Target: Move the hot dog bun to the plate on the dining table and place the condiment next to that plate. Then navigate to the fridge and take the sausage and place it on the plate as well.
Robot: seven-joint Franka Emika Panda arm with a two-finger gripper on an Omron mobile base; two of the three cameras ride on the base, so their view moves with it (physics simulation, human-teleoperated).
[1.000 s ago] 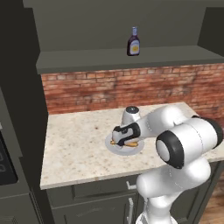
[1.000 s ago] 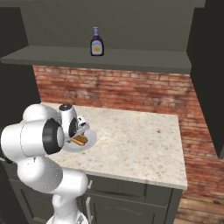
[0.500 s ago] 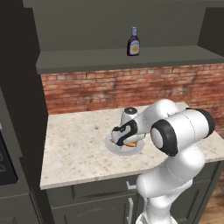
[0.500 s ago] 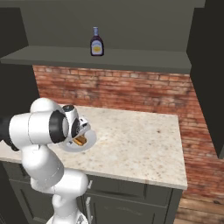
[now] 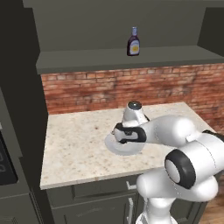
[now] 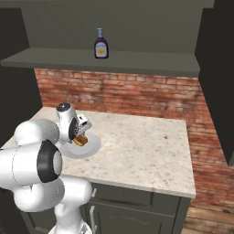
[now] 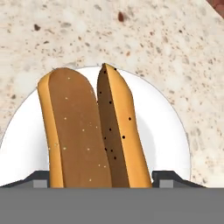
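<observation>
Split brown hot dog bun (image 7: pixel 94 131) is held in the gripper above the white plate (image 7: pixel 168 131) — condiment bottle (image 5: pixel 133 42) upright on the shelf.

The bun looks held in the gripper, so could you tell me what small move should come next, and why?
Probably a short, straight lift, then carry the bun away. In the hand view the bun is held above the white plate, centred between the two finger tips, which sit against either side of it. The gripper hangs just above the plate, with the bun already gripped.
</observation>
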